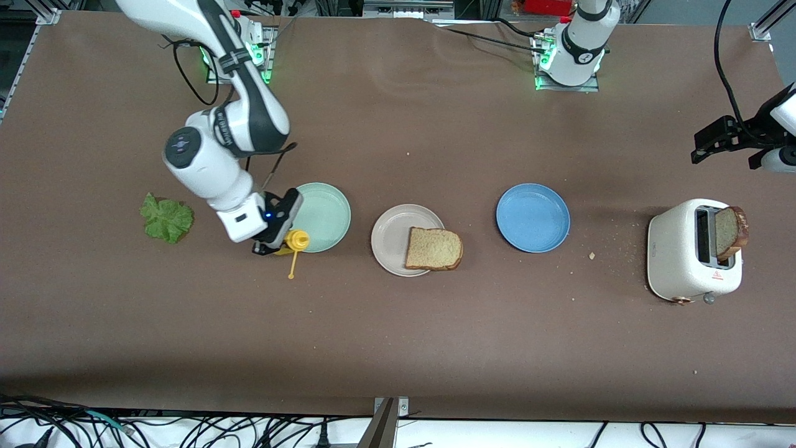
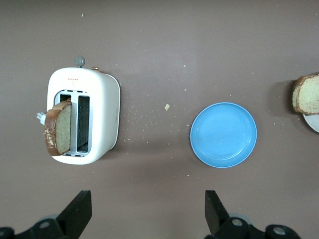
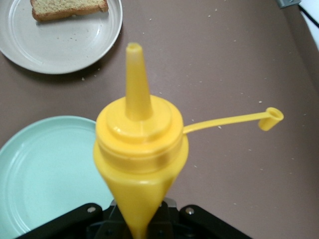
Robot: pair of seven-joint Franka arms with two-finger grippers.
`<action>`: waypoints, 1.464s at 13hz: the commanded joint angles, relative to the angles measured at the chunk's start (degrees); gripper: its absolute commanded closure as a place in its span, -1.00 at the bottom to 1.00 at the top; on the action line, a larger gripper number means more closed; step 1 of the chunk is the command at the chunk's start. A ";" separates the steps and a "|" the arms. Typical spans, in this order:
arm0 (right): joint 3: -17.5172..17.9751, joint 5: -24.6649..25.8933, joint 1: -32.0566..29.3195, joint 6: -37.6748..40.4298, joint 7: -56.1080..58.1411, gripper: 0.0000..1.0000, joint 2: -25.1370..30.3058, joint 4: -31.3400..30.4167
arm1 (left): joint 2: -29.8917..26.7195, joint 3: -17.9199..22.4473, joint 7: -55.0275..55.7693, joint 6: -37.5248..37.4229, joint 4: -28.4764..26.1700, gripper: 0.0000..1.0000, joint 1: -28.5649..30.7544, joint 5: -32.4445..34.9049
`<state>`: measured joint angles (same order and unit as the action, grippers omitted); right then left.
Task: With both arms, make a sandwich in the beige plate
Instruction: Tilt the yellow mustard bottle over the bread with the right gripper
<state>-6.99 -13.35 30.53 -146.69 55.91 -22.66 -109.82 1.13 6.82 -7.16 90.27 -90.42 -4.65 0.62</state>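
Note:
The beige plate (image 1: 390, 239) (image 3: 65, 47) lies mid-table with one brown bread slice (image 1: 434, 249) (image 3: 67, 7) on it, overhanging the rim. A second slice (image 1: 731, 231) (image 2: 59, 128) stands in the white toaster (image 1: 690, 252) (image 2: 102, 112). The green lettuce leaf (image 1: 166, 218) lies toward the right arm's end. My right gripper (image 1: 273, 244) (image 3: 142, 224) is shut on a yellow squeeze bottle (image 1: 297, 240) (image 3: 142, 149) at the mint-green plate's edge, its cap (image 3: 271, 118) hanging open on its strap. My left gripper (image 1: 724, 157) (image 2: 148, 201) hovers open and empty over the table by the toaster.
A mint-green plate (image 1: 323, 214) (image 3: 45, 174) sits between the lettuce and the beige plate. A blue plate (image 1: 533, 218) (image 2: 223, 134) sits between the beige plate and the toaster. Crumbs are scattered around the toaster.

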 commanded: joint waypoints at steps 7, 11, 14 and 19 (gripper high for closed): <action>-0.75 31.69 13.58 35.74 -40.14 1.00 -16.86 32.44 | -0.69 -0.32 -0.22 -0.10 -0.63 -1.00 1.66 1.67; -0.83 38.99 19.55 40.61 -48.25 1.00 -21.01 36.52 | -0.69 -0.67 -0.31 -0.18 -0.72 -1.00 1.58 1.58; -0.92 43.65 23.51 40.70 -51.06 1.00 -24.17 37.57 | -0.60 -0.67 -0.22 -0.18 -0.81 -1.00 1.31 1.58; -1.01 52.37 27.47 40.78 -60.65 1.00 -29.18 37.57 | -0.08 -0.67 -0.22 -0.10 -0.81 -1.00 1.23 1.58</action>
<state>-7.06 37.18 56.72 -107.74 -3.34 -49.24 -75.14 1.30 6.51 -7.19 90.27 -90.88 -3.39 0.62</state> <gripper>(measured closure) 0.934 0.000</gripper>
